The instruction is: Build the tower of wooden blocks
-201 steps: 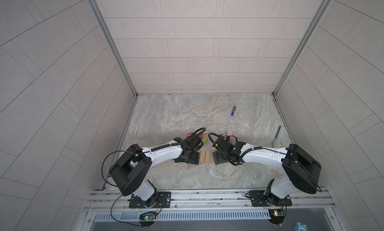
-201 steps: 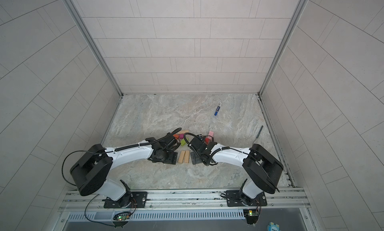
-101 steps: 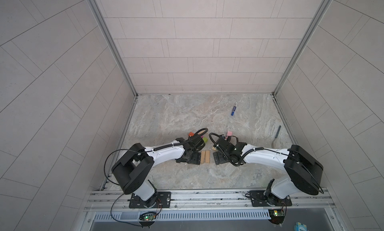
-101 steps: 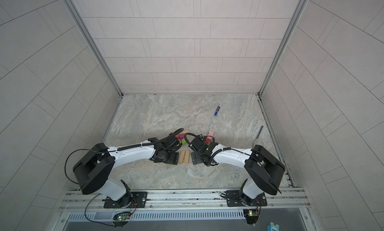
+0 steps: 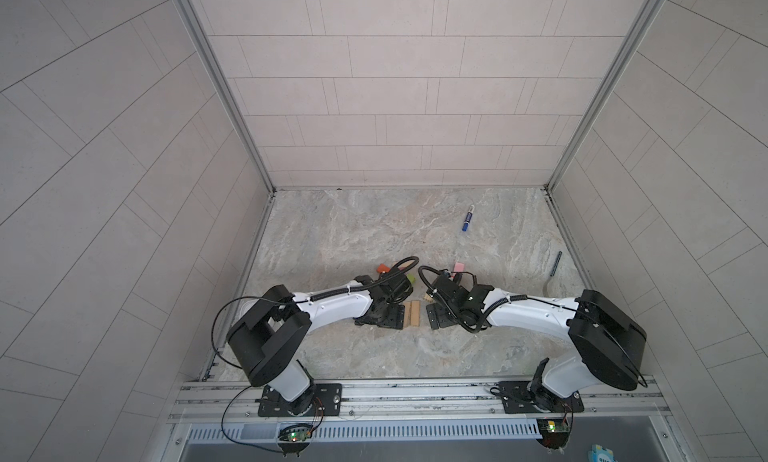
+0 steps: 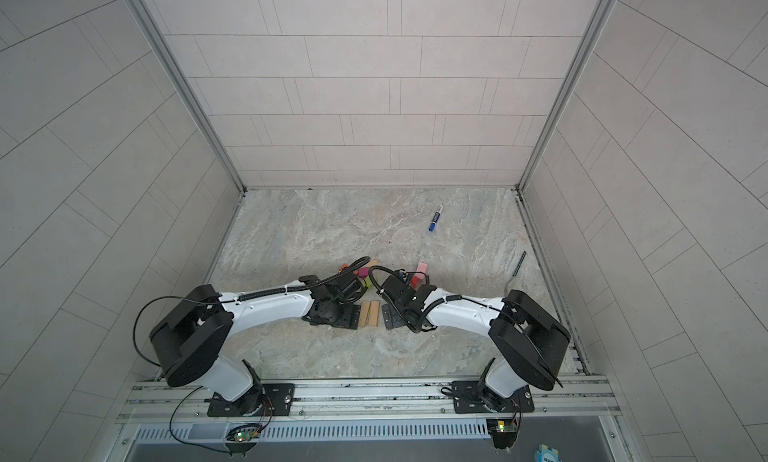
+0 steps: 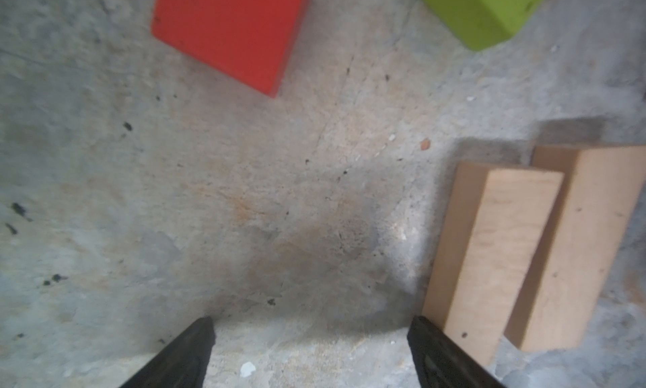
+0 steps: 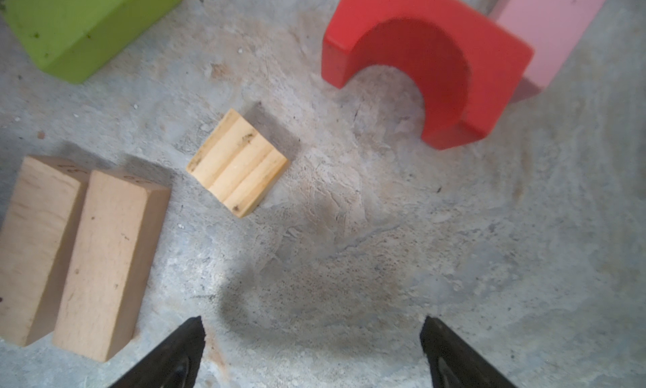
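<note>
Two tan planks [image 5: 411, 313] lie side by side on the floor, seen in both top views [image 6: 370, 313]. My left gripper [image 5: 388, 316] hangs low just left of them, open and empty. In the left wrist view it [image 7: 311, 325] points at bare floor, one fingertip [image 7: 424, 334] close beside the nearer plank [image 7: 489, 257]. My right gripper [image 5: 442, 316] is just right of the planks, open and empty [image 8: 313, 321]. Beyond it lie a small grooved tan block [image 8: 237, 162], a red arch [image 8: 430, 65], a pink brick [image 8: 545, 26] and a lime-green brick [image 8: 80, 23]. An orange brick [image 7: 230, 30] lies beyond the left gripper.
A blue marker pen [image 5: 468, 218] lies far back right, and a dark slim tool [image 5: 555, 263] lies near the right wall. Cables loop over both wrists. Tiled walls close in three sides, and the mounting rail [image 5: 415, 391] runs along the front.
The left arm has shifted slightly to the right. Both grippers stay open beside the planks, and no block has moved.
</note>
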`<state>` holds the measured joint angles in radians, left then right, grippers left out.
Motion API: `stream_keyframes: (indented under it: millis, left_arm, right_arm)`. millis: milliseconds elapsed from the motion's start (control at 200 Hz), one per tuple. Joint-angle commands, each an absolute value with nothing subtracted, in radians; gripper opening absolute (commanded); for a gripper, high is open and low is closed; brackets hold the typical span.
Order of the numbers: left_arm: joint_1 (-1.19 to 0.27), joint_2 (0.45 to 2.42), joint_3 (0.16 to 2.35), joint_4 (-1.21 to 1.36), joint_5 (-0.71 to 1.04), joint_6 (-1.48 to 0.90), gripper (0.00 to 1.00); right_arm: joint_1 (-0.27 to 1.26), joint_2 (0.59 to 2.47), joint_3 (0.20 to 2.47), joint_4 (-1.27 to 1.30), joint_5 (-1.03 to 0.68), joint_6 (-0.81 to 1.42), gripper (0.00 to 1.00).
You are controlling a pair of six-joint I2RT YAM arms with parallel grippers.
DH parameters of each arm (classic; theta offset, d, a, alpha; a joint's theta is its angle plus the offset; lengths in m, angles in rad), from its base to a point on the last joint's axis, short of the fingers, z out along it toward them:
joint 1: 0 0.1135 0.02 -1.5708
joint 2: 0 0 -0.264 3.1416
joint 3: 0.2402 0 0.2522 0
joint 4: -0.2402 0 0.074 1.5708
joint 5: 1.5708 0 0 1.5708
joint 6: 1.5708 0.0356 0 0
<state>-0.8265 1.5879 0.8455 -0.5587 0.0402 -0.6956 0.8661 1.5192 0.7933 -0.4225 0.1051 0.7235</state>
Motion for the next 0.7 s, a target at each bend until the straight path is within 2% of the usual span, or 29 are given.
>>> stream_keyframes:
  millis: [0, 690]
  left_arm:
    - [-0.84, 1.615, 0.856, -0.532, 0.079, -0.708, 0.94]
    - [-0.845, 1.632, 0.89, -0.56, 0.047, -0.687, 0.94]
  right_arm:
    - [0.873, 1.506, 0.782, -0.433, 0.117, 0.742, 0.98]
    - [0.873, 1.518, 0.794, -0.439, 0.123, 0.731, 0.98]
